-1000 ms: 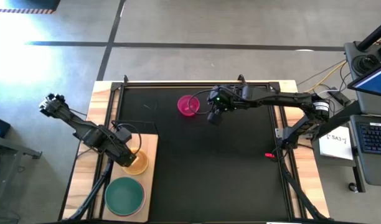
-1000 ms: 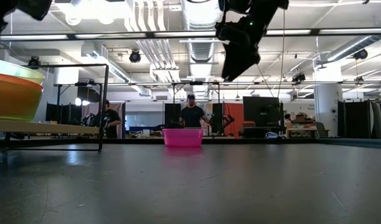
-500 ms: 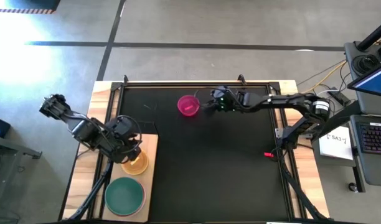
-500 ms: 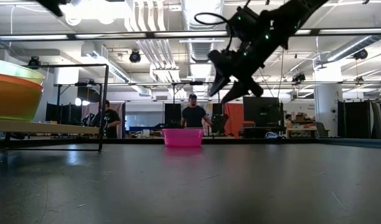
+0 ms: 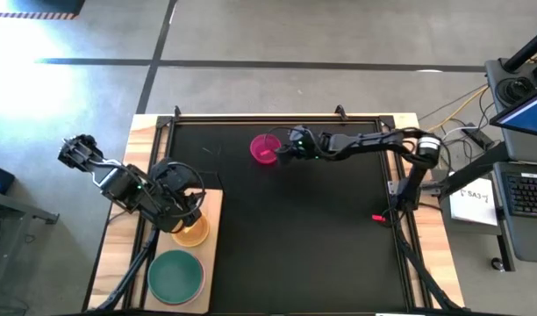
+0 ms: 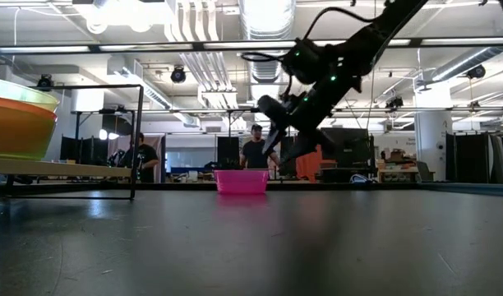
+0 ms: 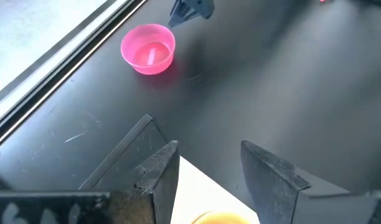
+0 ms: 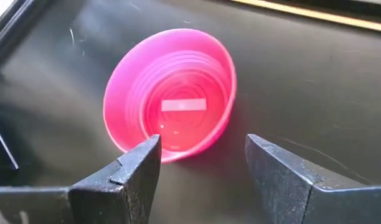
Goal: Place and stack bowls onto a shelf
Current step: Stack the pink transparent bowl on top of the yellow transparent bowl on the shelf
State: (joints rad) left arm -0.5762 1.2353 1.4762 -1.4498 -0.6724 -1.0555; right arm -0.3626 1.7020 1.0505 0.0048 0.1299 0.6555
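Partly hidden under the left gripper (image 5: 185,215): a yellow bowl (image 5: 193,232) on the wooden shelf (image 5: 212,263), left near corner of the desk; jaws released. Beside it, a round teal bowl (image 5: 175,274). Far off, standing mouth up on the black mat (image 5: 321,228): a ribbed pink bowl (image 8: 170,94). Close by, right gripper (image 8: 203,165), jaws apart, empty.

This is a robotics lab or industrial workshop hall. Above the black-matted worktop (image 5: 321,237) run exposed silver ducts (image 6: 264,16), pipes and strip lights on an open ceiling. Beyond the worktop, people (image 6: 254,152) stand among monitors (image 6: 346,148) and dark equipment racks. Beside the worktop, on its right-arm side, a laptop (image 5: 523,189) and loose cables (image 5: 457,110) sit on a stand, and bare grey concrete floor (image 5: 277,44) marked with dark lines surrounds it.
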